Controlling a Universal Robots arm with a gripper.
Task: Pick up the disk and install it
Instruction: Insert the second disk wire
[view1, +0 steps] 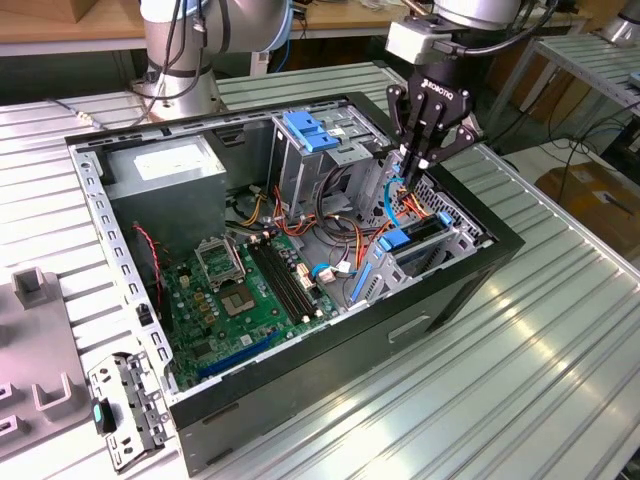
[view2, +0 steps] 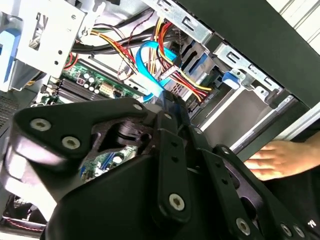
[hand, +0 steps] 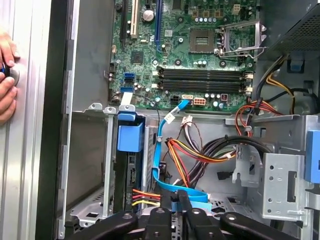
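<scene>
A ribbed metal bench (view1: 560, 330) carries an open black computer case (view1: 455, 290), with the green motherboard (view1: 240, 290) flat on its floor, a grey power-supply box (view1: 165, 175) in one corner and a bare-metal cage with a blue latch (view1: 305, 140) standing beside it. My claw (view1: 412, 165) hangs down into the case at the exterior view's right, just above the drive bay, its black fingers (view1: 425, 125) drawn close together with the tips down among a blue ribbon cable (view2: 150, 65) and bundles of red, yellow and orange wires (hand: 185, 152). Whether the tips pinch the cable or only touch it I cannot tell. The disk (view1: 405, 245) sits on edge in the bay, right under and slightly to the side of my claw, its blue rail and tab (hand: 130, 132) visible in the first wrist view at the bay's mouth. A person's hand (view2: 277, 157) rests outside the case wall, seen in both wrist views.
</scene>
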